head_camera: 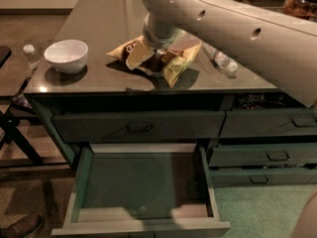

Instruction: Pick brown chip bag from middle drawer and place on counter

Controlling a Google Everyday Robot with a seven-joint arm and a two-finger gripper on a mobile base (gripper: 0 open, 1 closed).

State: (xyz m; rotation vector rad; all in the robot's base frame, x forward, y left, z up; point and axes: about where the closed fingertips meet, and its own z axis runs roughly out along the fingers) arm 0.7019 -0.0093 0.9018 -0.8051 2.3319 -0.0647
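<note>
The brown chip bag [159, 62], dark brown with pale yellow-green corners, lies on the counter [99, 14] near its front edge. My gripper [151, 51] is at the end of the pale arm that comes in from the upper right. It is right over the bag and against it, and it hides the bag's middle. The middle drawer [143, 213] is pulled out below the counter front, and nothing shows on its pale bottom.
A white bowl [67, 54] stands at the counter's front left. A clear plastic bottle [221, 59] lies on the counter right of the bag. Another small bottle [30, 55] stands off the counter's left side. A shoe [20, 226] is at the bottom left. Closed drawers [270, 155] are to the right.
</note>
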